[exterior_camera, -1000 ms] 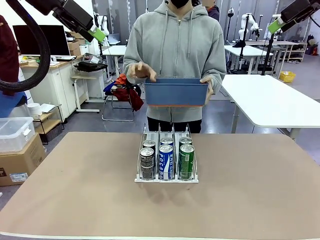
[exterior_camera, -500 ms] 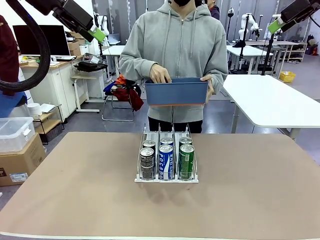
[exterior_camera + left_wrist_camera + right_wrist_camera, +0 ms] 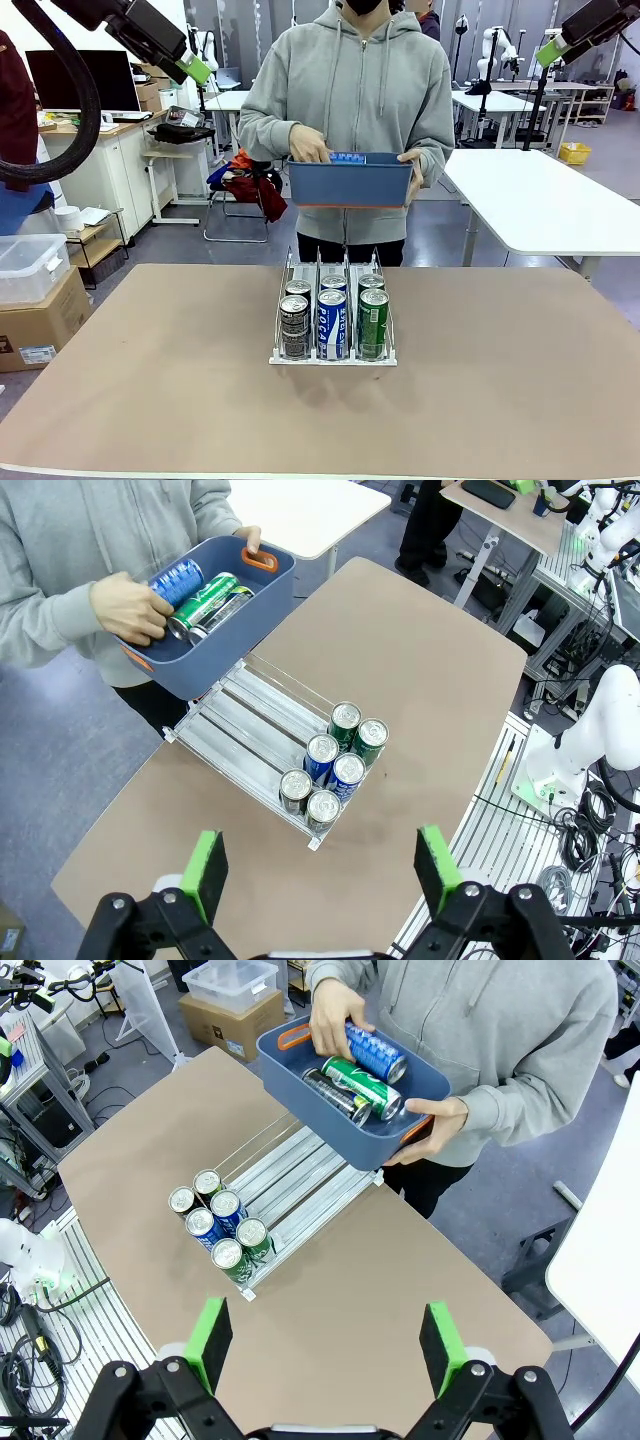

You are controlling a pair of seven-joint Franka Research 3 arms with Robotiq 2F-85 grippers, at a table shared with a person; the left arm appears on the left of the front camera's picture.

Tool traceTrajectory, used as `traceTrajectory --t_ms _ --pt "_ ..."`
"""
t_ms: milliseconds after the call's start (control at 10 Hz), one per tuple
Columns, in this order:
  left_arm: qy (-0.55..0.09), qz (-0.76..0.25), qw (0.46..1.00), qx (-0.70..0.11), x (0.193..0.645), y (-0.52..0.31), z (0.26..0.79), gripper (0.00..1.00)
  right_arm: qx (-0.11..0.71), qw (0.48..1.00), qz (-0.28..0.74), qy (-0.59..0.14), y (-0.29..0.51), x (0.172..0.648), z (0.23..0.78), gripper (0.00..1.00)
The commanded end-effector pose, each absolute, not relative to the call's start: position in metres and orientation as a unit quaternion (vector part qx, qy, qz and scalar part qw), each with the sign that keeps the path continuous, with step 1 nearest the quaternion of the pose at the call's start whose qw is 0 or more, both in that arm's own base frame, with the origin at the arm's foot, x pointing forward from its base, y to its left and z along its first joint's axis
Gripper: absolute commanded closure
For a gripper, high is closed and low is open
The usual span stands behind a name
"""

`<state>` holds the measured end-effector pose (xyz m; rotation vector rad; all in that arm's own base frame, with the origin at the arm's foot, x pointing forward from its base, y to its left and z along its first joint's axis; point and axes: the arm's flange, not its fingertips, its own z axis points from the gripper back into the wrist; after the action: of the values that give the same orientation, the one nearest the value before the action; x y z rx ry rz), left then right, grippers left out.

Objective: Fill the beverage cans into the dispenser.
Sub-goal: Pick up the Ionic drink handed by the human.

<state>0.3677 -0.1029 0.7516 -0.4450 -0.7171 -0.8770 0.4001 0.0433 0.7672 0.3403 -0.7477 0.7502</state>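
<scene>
The clear dispenser (image 3: 333,359) stands mid-table with several beverage cans at its front: dark grey (image 3: 294,326), blue (image 3: 332,322) and green (image 3: 373,322). Its rear lanes (image 3: 250,716) (image 3: 300,1172) lie bare. Across the table a person holds a blue tub (image 3: 350,185). One hand (image 3: 335,1020) grips a blue can (image 3: 375,1052) in it, and a green can (image 3: 362,1082) and a dark one (image 3: 330,1092) lie beside that. My left gripper (image 3: 322,868) and right gripper (image 3: 326,1345) hang high above the table. Both are open with nothing between the fingers. They also show as the left gripper (image 3: 195,68) and right gripper (image 3: 553,47) in the front view.
The brown table (image 3: 150,380) spreads wide on both sides of the rack. Beyond its far edge stand a white table (image 3: 540,195) on the right, and a cardboard box (image 3: 40,320) with a clear bin (image 3: 25,265) on the left.
The person's free hand went down into the tub and took hold of a blue can, which now shows at the rim. Neither arm has moved.
</scene>
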Motion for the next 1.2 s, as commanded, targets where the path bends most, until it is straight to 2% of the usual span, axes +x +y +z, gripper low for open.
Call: traceTrajectory --t_ms 0,1100 --pt "-0.334 -0.412 0.820 -0.215 0.3668 -0.1029 0.7513 0.00 0.162 0.849 0.353 -0.359 0.0428 0.3994 0.7665 0.00" --pt "-0.334 -0.412 0.820 -0.215 0.3668 -0.1029 0.7513 0.00 0.162 0.849 0.353 -0.359 0.0428 0.3994 0.7665 0.00"
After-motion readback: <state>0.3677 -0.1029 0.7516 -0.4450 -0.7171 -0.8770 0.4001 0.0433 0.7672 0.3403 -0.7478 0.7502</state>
